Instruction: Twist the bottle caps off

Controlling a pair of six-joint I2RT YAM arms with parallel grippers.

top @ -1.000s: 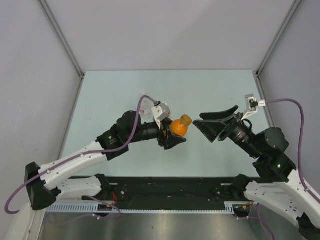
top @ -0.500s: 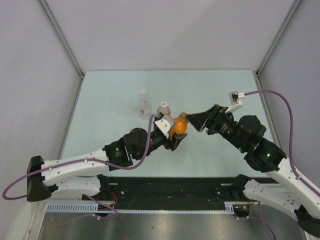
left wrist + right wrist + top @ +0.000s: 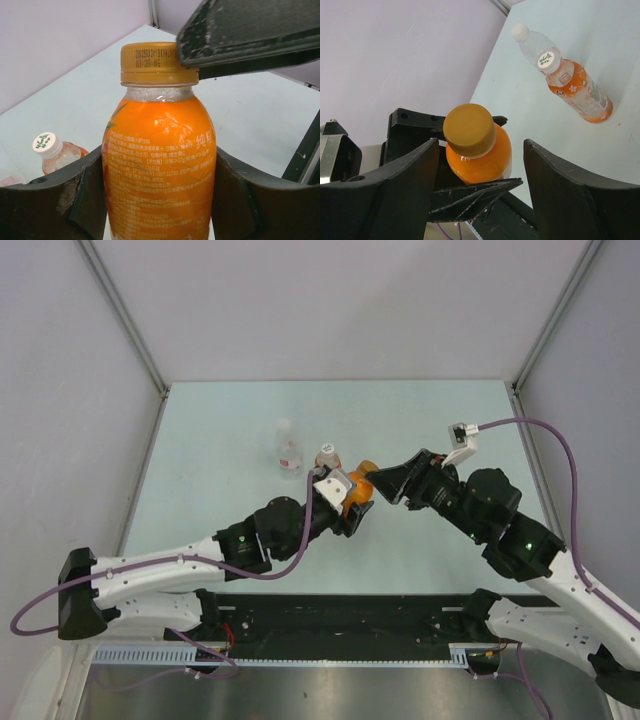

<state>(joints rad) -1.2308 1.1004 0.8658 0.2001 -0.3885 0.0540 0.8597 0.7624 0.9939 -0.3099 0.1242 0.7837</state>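
Observation:
My left gripper (image 3: 159,195) is shut on the short squat orange bottle (image 3: 159,160), one finger on each side of its body, and holds it above the table (image 3: 450,420). The bottle's orange cap (image 3: 469,130) is on. My right gripper (image 3: 480,145) is open, with a jaw on either side of the cap and a gap to each. In the top view the bottle (image 3: 358,490) sits between both grippers. The clear bottle (image 3: 288,450) and the taller orange-drink bottle (image 3: 327,458) stand behind, each with a white cap on.
The two standing bottles also show in the right wrist view, the clear one (image 3: 532,42) and the orange-drink one (image 3: 575,85), just behind my left wrist. Grey walls enclose the table on the left, back and right.
My right gripper has moved left and now straddles the orange cap. My left arm has turned with the bottle, uncovering more of the two standing bottles.

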